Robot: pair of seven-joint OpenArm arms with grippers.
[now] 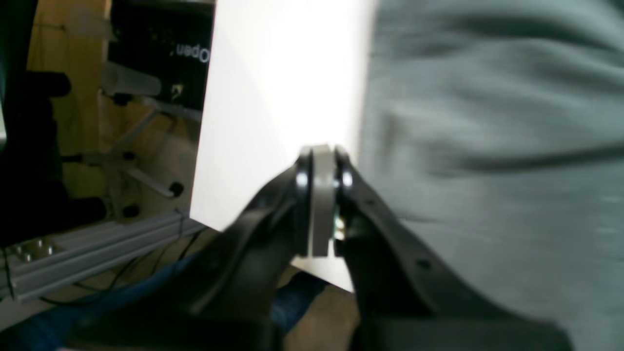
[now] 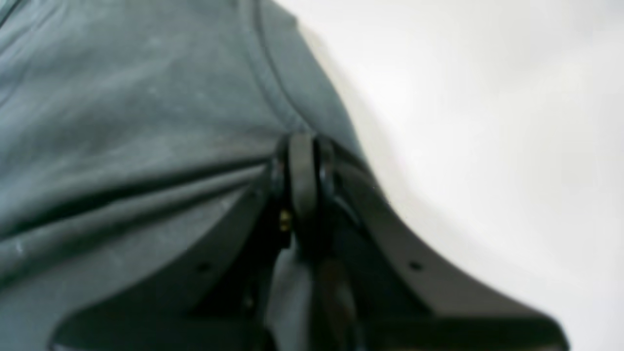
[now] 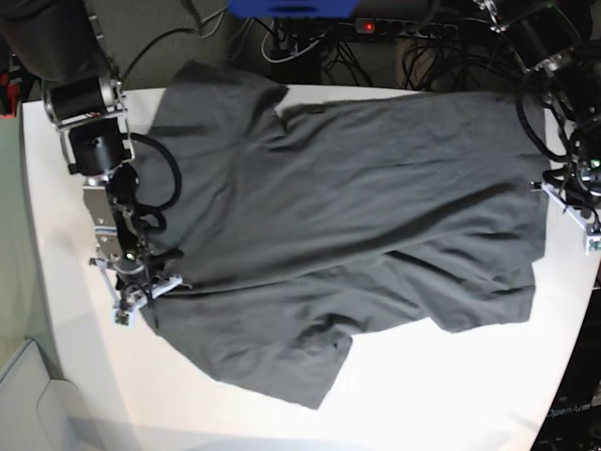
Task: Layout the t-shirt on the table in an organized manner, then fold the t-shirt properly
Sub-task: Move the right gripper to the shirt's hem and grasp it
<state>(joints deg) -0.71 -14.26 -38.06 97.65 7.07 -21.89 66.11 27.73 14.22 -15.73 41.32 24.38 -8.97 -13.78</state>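
The dark grey t-shirt [image 3: 347,207] lies spread and wrinkled across the white table [image 3: 75,376], one sleeve toward the near edge. At the shirt's left edge in the base view, my right gripper [image 3: 161,287] is shut. The right wrist view shows its fingertips [image 2: 302,146] closed on cloth at a seamed edge of the t-shirt [image 2: 122,122], with bare table [image 2: 487,122] to the right. My left gripper [image 3: 556,188] sits at the shirt's right edge. In the left wrist view it [image 1: 321,151] is shut over the table [image 1: 273,97], beside the t-shirt [image 1: 487,146], with no cloth visible between its fingers.
Cables and a power strip [image 3: 404,28] run behind the table's far edge. An aluminium frame rail [image 1: 97,243] and a black box with white lettering [image 1: 161,48] lie beyond the table edge in the left wrist view.
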